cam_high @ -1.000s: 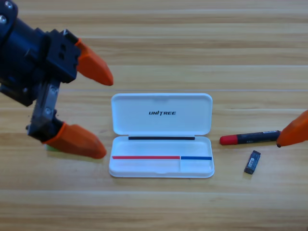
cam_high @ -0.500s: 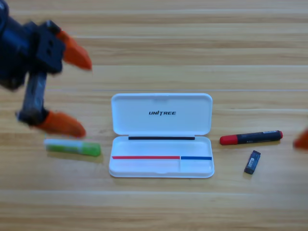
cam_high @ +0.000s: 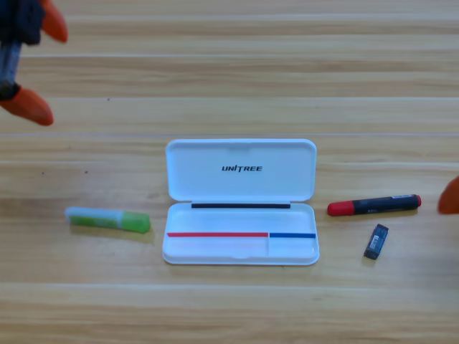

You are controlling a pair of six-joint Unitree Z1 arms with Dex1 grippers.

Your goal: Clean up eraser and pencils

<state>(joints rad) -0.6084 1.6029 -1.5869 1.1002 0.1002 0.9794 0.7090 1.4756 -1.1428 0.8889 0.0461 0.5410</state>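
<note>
Wooden table (cam_high: 237, 72) is carrying the white case (cam_high: 241, 201), lying open mid-table, holding nothing. My left gripper (cam_high: 29, 68) is hanging at the top-left corner, jaws spread, gripping nothing. My right gripper (cam_high: 450, 196) is showing one jaw tip at the right edge; can't tell its state. Marker (cam_high: 373, 205) is lying right of the case, green bar (cam_high: 107, 219) left of it, eraser (cam_high: 376, 241) just below the marker.

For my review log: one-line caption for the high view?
Open white case mid-table, green bar left, marker and eraser right; left gripper open, top-left.
</note>
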